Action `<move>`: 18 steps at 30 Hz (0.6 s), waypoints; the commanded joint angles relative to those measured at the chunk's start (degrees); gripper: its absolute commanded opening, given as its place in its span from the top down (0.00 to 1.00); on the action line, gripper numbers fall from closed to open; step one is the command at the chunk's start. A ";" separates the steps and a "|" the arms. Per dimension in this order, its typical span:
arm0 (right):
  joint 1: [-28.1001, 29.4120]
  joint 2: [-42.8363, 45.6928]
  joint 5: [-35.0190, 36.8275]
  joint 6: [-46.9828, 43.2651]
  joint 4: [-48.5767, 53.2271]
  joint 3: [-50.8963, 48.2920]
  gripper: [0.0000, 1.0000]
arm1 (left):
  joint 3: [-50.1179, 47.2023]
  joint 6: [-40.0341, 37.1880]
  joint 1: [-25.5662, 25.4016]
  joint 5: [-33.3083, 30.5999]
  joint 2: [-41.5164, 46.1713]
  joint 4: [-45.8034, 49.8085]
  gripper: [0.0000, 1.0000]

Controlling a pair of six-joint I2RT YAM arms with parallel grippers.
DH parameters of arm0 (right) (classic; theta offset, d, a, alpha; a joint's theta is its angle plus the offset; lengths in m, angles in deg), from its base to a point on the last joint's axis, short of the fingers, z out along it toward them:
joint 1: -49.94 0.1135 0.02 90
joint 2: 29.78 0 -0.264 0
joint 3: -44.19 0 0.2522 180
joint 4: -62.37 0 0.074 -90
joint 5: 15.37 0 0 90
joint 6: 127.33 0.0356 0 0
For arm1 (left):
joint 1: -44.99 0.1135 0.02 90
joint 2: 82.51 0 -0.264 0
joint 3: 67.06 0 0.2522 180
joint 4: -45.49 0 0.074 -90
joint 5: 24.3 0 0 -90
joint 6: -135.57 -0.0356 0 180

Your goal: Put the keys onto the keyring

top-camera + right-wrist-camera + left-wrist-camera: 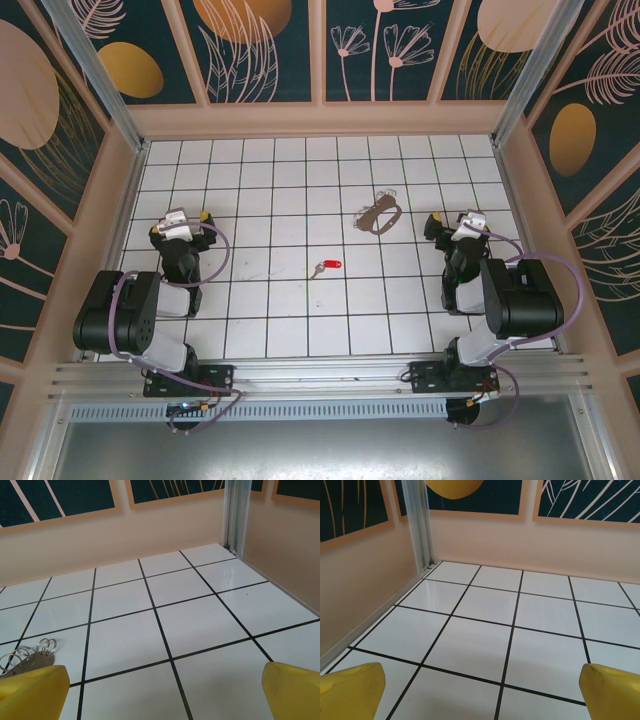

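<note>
Left gripper (183, 220) and right gripper (456, 218) gape wide, empty, at frame's sides; key (326, 266) lies centre, keyring (379, 214) apart, upper right.

the red-headed silver key (326, 266) lies flat mid-floor, apart from the grey-tan keyring (378, 213) behind it.
</note>
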 commanded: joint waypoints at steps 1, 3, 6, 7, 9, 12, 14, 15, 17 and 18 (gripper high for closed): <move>1.33 2.57 1.65 -1.04 -4.06 -1.63 0.01 | 4.17 -0.90 0.27 4.80 4.23 9.36 0.01; 5.48 8.84 4.96 -5.61 -2.65 -3.48 0.01 | 6.58 -1.05 0.26 6.07 7.37 15.90 0.01; 10.38 19.64 8.94 -7.90 12.35 -0.89 0.01 | 6.76 0.58 0.26 7.17 13.32 21.53 0.01; 10.19 22.12 7.45 -5.88 20.99 1.90 0.01 | 7.16 1.70 0.20 8.20 15.60 24.25 0.01; 10.14 23.58 5.52 -2.74 35.67 8.07 0.01 | 8.95 2.85 -0.10 11.68 19.44 30.63 0.01; 10.32 22.82 1.34 0.49 47.38 14.57 0.01 | 10.23 5.96 -2.61 16.66 24.77 34.96 0.01; 10.69 21.18 -3.41 0.89 53.10 18.90 0.01 | 12.05 12.39 -4.26 21.48 26.80 36.90 0.01; 11.09 19.49 -5.66 0.30 56.94 22.05 0.01 | 14.09 17.99 -4.80 22.89 27.08 40.13 0.01; 12.49 15.01 -9.40 -1.53 64.02 28.29 0.01 | 17.54 22.74 -5.32 32.49 25.58 44.10 0.01; 13.04 12.84 -11.32 -2.31 66.61 30.83 0.01 | 18.81 24.75 -5.94 36.90 24.32 45.22 0.01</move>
